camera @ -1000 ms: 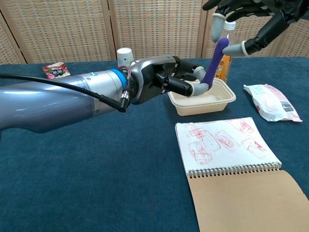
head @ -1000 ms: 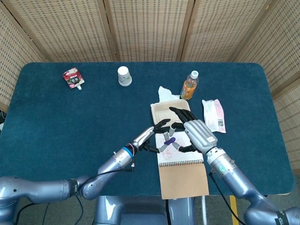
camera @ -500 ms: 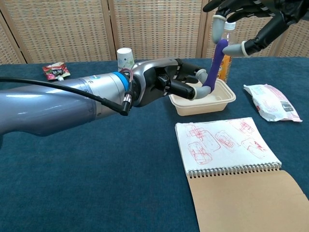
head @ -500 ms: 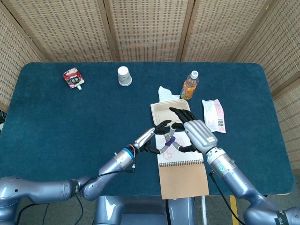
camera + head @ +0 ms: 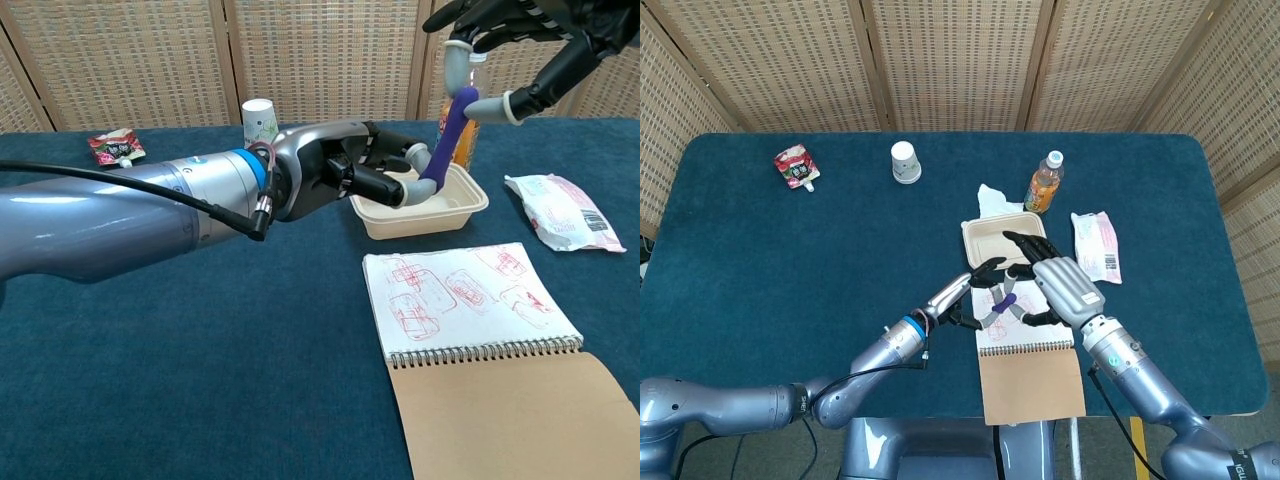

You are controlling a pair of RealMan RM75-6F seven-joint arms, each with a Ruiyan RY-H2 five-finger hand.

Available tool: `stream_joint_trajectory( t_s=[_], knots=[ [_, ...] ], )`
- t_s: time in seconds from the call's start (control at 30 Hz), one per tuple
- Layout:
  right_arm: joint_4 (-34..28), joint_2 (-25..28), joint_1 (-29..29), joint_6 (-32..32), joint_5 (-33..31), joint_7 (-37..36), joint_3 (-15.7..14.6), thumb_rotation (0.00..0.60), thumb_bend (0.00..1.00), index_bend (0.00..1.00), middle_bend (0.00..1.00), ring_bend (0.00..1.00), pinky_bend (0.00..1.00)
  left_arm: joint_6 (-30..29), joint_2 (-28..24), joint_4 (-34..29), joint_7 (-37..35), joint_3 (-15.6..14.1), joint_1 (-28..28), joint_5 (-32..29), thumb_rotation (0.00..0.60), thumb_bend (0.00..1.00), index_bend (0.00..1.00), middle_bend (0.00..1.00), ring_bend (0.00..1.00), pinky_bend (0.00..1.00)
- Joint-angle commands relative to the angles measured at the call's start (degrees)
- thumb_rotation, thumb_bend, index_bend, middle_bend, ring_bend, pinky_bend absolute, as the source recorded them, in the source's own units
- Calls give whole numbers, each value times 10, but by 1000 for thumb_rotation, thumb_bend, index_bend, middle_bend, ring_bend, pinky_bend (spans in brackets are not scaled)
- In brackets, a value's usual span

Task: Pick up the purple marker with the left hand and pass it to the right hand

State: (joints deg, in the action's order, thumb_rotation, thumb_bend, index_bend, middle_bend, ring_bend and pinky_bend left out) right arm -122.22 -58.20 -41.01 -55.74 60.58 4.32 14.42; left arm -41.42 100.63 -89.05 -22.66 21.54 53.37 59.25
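Note:
The purple marker stands nearly upright in the air in front of the beige food tray. My left hand pinches its lower end between grey fingertips. My right hand reaches in from the upper right, and a finger and the thumb touch the marker's top end from both sides. In the head view the marker shows as a short purple bit between the left hand and the right hand, above the sketch pad.
An open sketch pad with red drawings lies at the front. An orange drink bottle and a white tissue sit behind the tray. A snack packet lies right; a paper cup and a red pouch far left.
The left hand held the marker nearly still by the right hand. The right hand has dropped slightly and its thumb and finger have closed in on the marker's top.

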Motion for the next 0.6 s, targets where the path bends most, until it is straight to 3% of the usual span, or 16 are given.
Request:
stream_joint_trajectory(
  t_s=[0.03,0.6],
  knots=[
    [0,0,0,1,0,-1,0,600,512,562,101,0,0,0,0,0,1,0,0,0,600,548,701,0,0,0],
    [5,2,-2,3,3,8,-5,600,618,623,145,0,0,-4,-3,-8,5,0,-1,4,600,548,702,0,0,0]
  ],
)
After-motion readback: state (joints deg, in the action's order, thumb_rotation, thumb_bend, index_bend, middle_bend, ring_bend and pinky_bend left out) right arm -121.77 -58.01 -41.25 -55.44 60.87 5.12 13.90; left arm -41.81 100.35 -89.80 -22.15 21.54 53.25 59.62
